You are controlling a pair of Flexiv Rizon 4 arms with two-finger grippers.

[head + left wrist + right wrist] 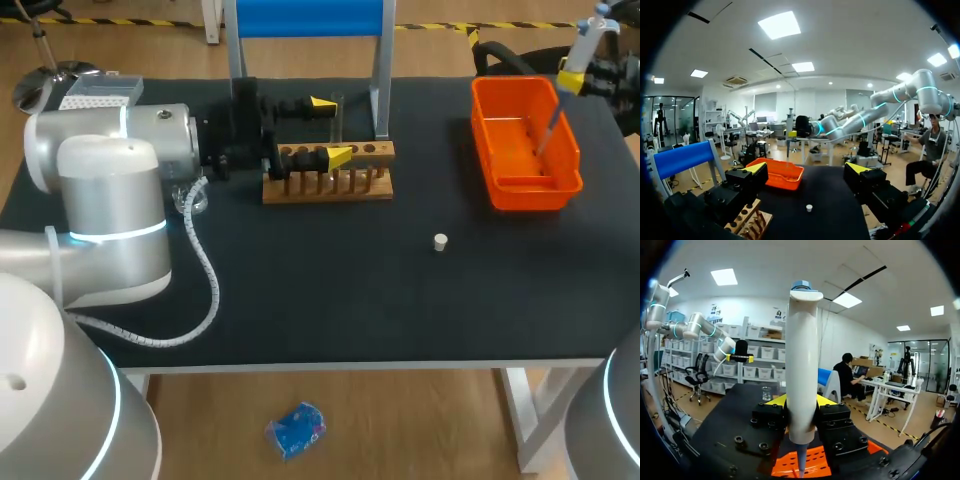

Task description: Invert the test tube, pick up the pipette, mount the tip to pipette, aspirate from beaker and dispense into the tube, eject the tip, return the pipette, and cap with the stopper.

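Observation:
My right gripper (pixel 572 80) is raised over the orange bin (pixel 500 185) at the table's far right and is shut on the white pipette (pixel 590 30). The pipette's thin tip (pixel 548 130) points down into the bin. In the right wrist view the pipette (pixel 802 365) stands upright between the fingers of the right gripper (pixel 801 401). My left gripper (pixel 331 129) is open, held higher than the clear test tube (pixel 337 112), which stands upright in the wooden rack (pixel 328 185). The small white stopper (pixel 440 241) lies loose on the mat.
A blue-topped frame (pixel 305 18) stands behind the rack. A tip box (pixel 100 92) sits at the far left corner. A clear glass vessel (pixel 195 198) sits beside my left arm. From the left gripper (pixel 807 170), the orange bin (pixel 782 172) and stopper (pixel 809 207) lie ahead.

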